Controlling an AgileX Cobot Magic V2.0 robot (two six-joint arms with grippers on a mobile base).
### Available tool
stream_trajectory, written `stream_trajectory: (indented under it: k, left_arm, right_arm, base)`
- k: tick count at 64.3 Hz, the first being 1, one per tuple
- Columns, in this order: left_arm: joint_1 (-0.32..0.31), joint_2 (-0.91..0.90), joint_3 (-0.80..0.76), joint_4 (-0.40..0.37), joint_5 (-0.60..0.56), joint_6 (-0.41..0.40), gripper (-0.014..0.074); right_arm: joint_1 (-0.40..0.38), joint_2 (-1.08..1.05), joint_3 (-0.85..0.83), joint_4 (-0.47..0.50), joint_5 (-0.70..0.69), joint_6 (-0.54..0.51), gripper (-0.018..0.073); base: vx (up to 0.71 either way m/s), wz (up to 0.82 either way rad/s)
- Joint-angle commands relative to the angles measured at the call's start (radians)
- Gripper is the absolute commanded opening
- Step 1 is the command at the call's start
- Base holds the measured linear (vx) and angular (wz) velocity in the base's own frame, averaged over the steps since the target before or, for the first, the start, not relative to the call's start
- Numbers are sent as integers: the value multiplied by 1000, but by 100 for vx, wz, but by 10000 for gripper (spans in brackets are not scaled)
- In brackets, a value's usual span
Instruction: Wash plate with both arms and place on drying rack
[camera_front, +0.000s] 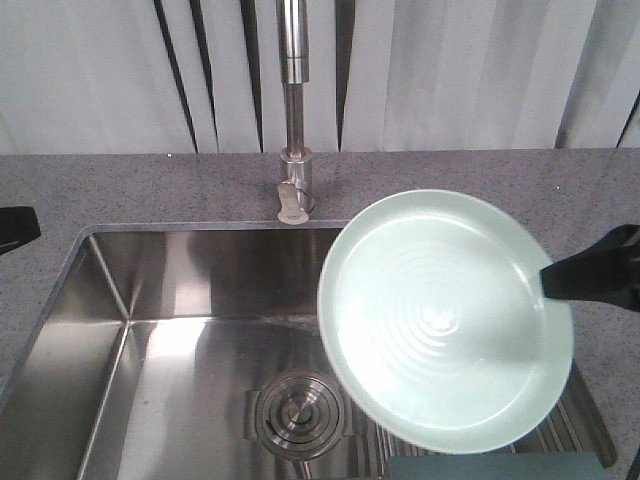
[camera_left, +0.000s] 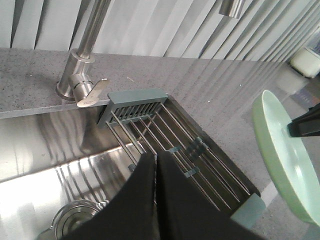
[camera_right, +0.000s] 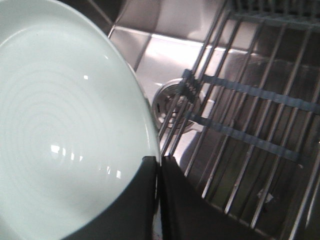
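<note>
**Mint-green plate aloft, rack waiting underneath**

Black and pressed tight, my right pincer (camera_right: 158, 167) is clamping the rim of the round pale mint-green plate (camera_right: 65, 125), with the edge running in between its two fingers. My left pincer (camera_left: 155, 162) is hanging over the sink with its fingers drawn together on nothing, well apart from the plate.

The plate is hanging tilted in the air over the right part of the sink, showing its ringed face to the front camera. It is touching nothing but my right pincer. Below and beyond it, the rectangular drying rack of parallel steel rods with grey-teal plastic end pieces (camera_left: 175, 145) is sitting across the right end of the brushed stainless-steel sink basin (camera_front: 150, 300). Nothing is resting on the rods I can see. Further left, the round steel drain strainer (camera_front: 297, 412) is lying in the basin floor. Behind the basin, the tall steel tap (camera_front: 293, 110) is standing on the speckled grey countertop (camera_front: 120, 190). I am seeing no water running from it and no drops on the plate.

I am judging the lift as done. Whether the wash is over I cannot tell. What is remaining for certain is lowering the plate onto the rods and letting go.
</note>
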Motion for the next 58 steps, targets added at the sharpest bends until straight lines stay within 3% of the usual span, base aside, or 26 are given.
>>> stream_trajectory:
  k: [1,17,32,45,58]
  left_arm:
    - [-5,-11,-21,26,-2,-7,-7]
    - [-5,-11,-21,25,2,-7,-7]
    - [-5,-11,-21,25,-3,-7,-7]
    - [-5,-11,-21,33,-10,-7,-7]
    - [-5,-11,-21,34,-18,-7,-7]
  right_arm:
    - [125,27,-25,-13,-136,76,-4]
    - [434,211,-32,-50,-365,195,-3]
    - [581,367,-190,-144,-455,374,-4]
    - [571,463,-368,-293,-457,531,-4]
    - [478,475,-452,-409,-290,578,-4]
  base:
    - [0,0]
    - [0,0]
    - [0,0]
    - [0,0]
    - [0,0]
